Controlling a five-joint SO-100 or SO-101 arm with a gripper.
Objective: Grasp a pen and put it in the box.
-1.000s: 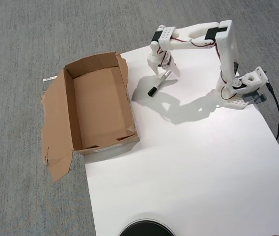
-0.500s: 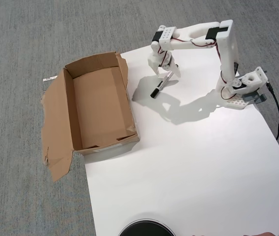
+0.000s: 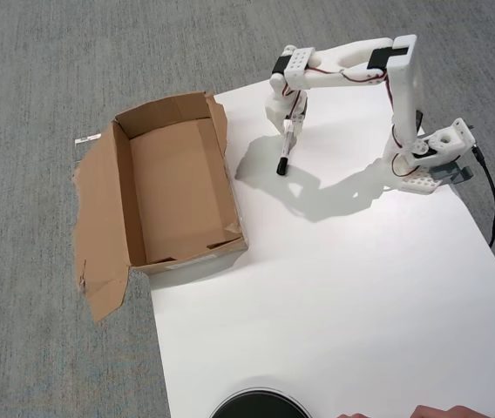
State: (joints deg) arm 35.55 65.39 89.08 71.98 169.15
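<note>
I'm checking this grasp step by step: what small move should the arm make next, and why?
Probably lift a little and swing toward the box. The gripper appears shut on the pen, which hangs black cap down over the white table, to the right of the box in the overhead view. The box looks empty.

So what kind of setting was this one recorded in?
Probably an office or lab: grey carpet under a white table, with the arm's base on the table and a torn cardboard box beside it.
</note>
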